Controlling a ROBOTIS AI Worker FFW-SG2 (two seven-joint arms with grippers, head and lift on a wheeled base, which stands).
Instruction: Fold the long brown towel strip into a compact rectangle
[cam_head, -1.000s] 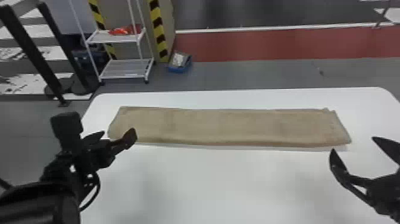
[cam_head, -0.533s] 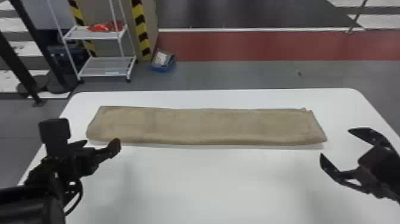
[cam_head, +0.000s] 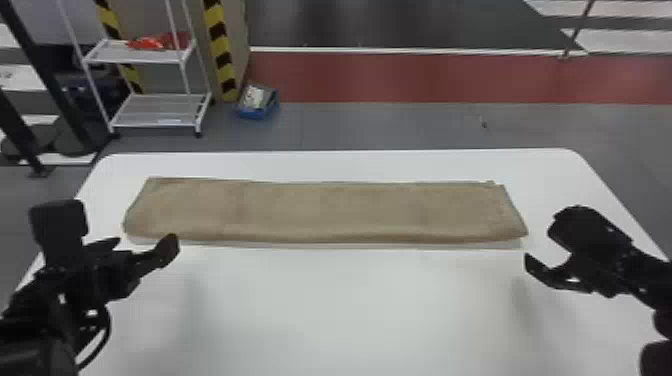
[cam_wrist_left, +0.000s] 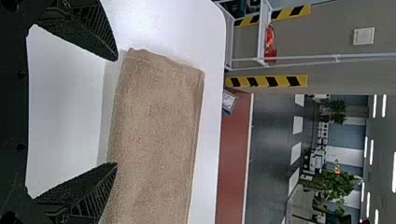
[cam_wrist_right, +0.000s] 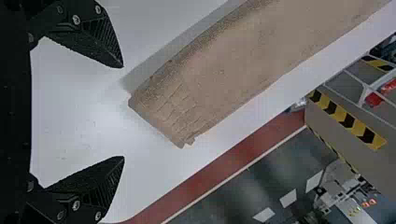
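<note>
Flanking the towel (cam_head: 320, 210), left gripper (cam_head: 145, 243) and right gripper (cam_head: 541, 242) have fingers parted, and a blue bin (cam_head: 256, 115) holds something pale (cam_head: 254, 96).

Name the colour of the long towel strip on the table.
The towel strip is light brown, plainest in the left wrist view.

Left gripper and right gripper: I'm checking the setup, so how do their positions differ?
The left gripper is by the brown towel strip's near left corner; the right gripper is out past its right end.
In the wrist views, a long edge runs beside the left gripper, while an end corner faces the right gripper.
Both are black, open and empty.
</note>
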